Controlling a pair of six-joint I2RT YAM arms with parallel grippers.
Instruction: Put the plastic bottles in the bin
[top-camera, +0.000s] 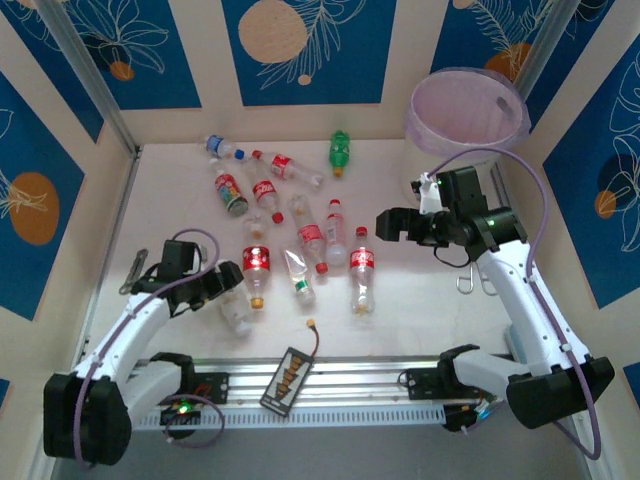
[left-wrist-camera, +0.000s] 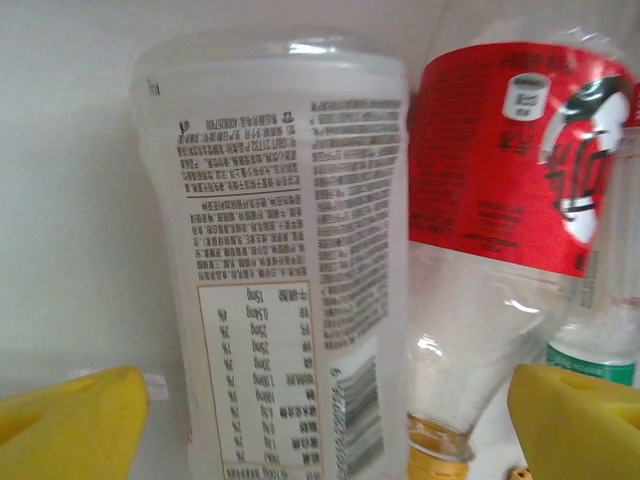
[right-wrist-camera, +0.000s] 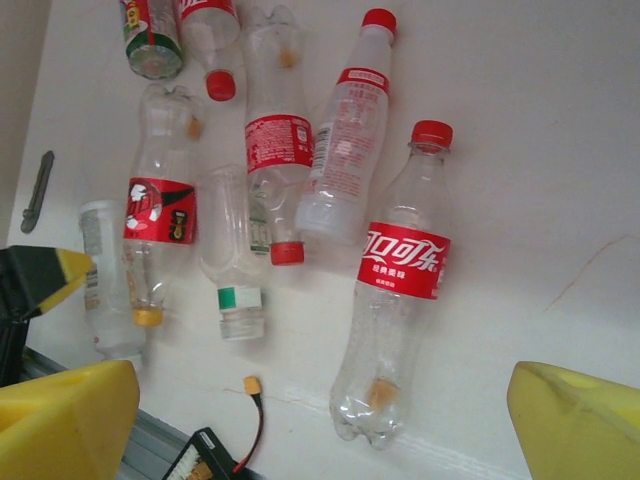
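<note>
Several plastic bottles lie scattered mid-table, most with red labels and caps, such as a cola bottle (top-camera: 362, 275) (right-wrist-camera: 395, 290); a green one (top-camera: 340, 152) and a blue-capped one (top-camera: 222, 147) lie at the back. The bin (top-camera: 467, 105), white with a lilac liner, stands at the far right. My left gripper (top-camera: 228, 285) (left-wrist-camera: 325, 435) is open, low over a white-labelled clear bottle (top-camera: 237, 308) (left-wrist-camera: 280, 260) that sits between its yellow fingers (left-wrist-camera: 70, 425), beside a red-labelled, yellow-capped bottle (left-wrist-camera: 510, 160). My right gripper (top-camera: 390, 225) (right-wrist-camera: 320, 430) hangs open above the cola bottle, holding nothing.
A small black device with an orange-plugged cable (top-camera: 287, 375) (right-wrist-camera: 205, 455) lies near the front rail (top-camera: 340, 385). A grey tool (top-camera: 135, 272) (right-wrist-camera: 38, 190) lies at the left edge and metal hooks (top-camera: 478, 285) under the right arm. Walls close in the table on three sides.
</note>
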